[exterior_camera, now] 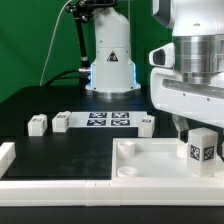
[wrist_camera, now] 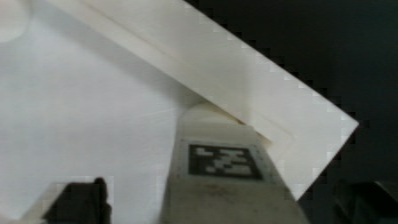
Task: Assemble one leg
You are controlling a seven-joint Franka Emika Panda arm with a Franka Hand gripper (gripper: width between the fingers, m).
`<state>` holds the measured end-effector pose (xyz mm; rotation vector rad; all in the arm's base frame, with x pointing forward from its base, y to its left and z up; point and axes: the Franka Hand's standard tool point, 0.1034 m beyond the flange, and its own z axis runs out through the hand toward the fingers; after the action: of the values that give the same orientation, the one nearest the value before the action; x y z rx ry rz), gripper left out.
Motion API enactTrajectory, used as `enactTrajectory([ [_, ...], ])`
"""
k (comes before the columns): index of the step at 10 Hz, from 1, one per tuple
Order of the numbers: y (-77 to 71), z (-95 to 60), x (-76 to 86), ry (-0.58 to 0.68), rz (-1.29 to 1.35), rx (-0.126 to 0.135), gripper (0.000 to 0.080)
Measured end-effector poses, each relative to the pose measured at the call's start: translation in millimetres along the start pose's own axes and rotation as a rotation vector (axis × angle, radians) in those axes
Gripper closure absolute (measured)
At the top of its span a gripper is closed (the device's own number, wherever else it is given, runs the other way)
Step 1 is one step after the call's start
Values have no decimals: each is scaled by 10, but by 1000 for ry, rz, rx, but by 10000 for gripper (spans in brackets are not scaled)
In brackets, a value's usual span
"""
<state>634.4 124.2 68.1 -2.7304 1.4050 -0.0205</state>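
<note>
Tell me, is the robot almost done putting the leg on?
Partly. Done: one leg is off the table and over the big white top. In hand: nothing; the gripper is open around that leg at the top's corner by the exterior view's right. Left: I cannot tell whether it is seated in a socket. Other legs lie loose beside the marker board.

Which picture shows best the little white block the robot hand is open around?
The exterior view: the leg shows whole there, upright under the gripper, over the big white top. The wrist view shows the leg's tagged face, close up and cut off.
</note>
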Motion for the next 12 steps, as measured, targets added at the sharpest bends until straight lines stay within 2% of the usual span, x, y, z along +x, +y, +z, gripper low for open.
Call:
enactTrajectory([
  [1,0,0,0,0,-113,0,155],
  [10,12,-5,34,8,-961,-12,151],
  [12,29,-6,68,16,-1178,-32,151],
])
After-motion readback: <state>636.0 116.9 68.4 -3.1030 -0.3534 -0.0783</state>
